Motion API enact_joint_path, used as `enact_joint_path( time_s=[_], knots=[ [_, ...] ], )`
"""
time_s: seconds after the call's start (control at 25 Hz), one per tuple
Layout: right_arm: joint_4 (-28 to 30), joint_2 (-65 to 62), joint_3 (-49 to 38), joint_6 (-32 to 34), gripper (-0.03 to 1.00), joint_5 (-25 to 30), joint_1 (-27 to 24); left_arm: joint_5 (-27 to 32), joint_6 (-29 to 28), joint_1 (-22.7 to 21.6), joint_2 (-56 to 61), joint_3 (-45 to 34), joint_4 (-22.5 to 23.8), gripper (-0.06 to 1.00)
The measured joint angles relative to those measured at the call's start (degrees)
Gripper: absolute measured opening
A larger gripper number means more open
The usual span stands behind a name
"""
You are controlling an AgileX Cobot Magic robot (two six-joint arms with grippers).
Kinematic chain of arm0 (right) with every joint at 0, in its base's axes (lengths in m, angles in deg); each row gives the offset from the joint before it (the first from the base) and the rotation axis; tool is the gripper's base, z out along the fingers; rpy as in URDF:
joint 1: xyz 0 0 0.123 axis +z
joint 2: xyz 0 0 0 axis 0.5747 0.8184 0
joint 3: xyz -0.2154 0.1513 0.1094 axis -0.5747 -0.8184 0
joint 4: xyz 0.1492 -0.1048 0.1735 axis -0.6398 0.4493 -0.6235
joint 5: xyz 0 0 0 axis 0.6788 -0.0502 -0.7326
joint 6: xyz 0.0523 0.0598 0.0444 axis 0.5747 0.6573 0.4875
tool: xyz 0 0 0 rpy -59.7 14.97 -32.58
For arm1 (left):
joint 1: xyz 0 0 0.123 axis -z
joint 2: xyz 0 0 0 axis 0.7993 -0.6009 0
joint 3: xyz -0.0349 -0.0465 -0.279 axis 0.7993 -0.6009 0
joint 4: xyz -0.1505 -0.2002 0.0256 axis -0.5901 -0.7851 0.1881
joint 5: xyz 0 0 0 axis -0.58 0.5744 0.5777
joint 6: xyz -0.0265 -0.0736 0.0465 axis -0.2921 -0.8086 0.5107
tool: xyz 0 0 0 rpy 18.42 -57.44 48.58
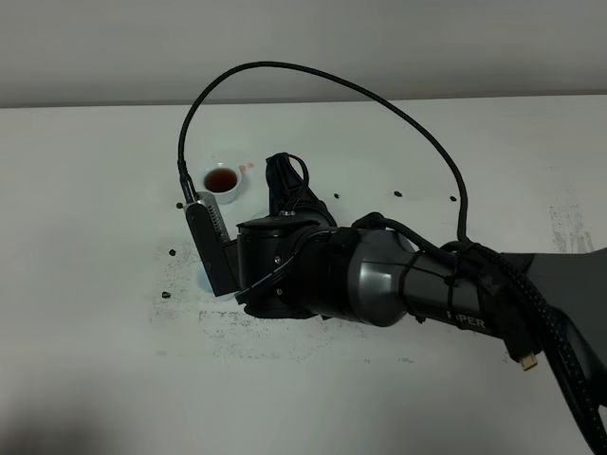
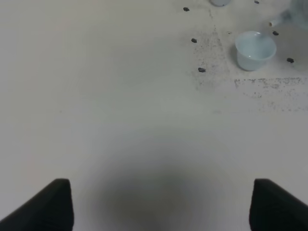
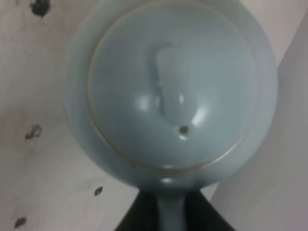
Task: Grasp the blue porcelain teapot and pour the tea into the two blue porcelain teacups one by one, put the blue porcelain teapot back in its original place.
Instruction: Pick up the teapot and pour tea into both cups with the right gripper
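On the white table, seen from high above:
Right arm: reaches from the right across the middle, its wrist hiding most of what lies beneath it.
Right gripper (image 3: 171, 214): jaws closed on the handle of the blue porcelain teapot (image 3: 171, 94), which fills the right wrist view from above, lid and knob on.
Far teacup (image 1: 222, 179): stands beyond the arm, left of centre, full of dark reddish tea.
Near teacup (image 2: 255, 49): shown pale and apparently empty in the left wrist view, with the teapot's spout tip just beside it; in the high view only a sliver shows beside the wrist camera.
Left gripper (image 2: 161, 204): jaws spread wide, holding nothing, above bare table (image 2: 120, 120).
Table surface: dark specks (image 2: 201, 70) scattered around the cups.
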Motion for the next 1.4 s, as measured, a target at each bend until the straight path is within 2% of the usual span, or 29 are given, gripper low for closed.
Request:
enact_joint_path(
  time_s=[0.44,0.96,1.4],
  knots=[
    [2.89,1.00,0.00,0.06,0.08,-2.00,0.00,0.00,0.00,0.00,0.00,0.00,0.00,0.75],
    [9.76,1.00,0.00,1.18,0.08,-2.11,0.00,0.00,0.00,0.00,0.00,0.00,0.00,0.75],
    [10.04,1.00,0.00,1.34,0.08,-1.75,0.00,0.00,0.00,0.00,0.00,0.00,0.00,0.75]
  ],
)
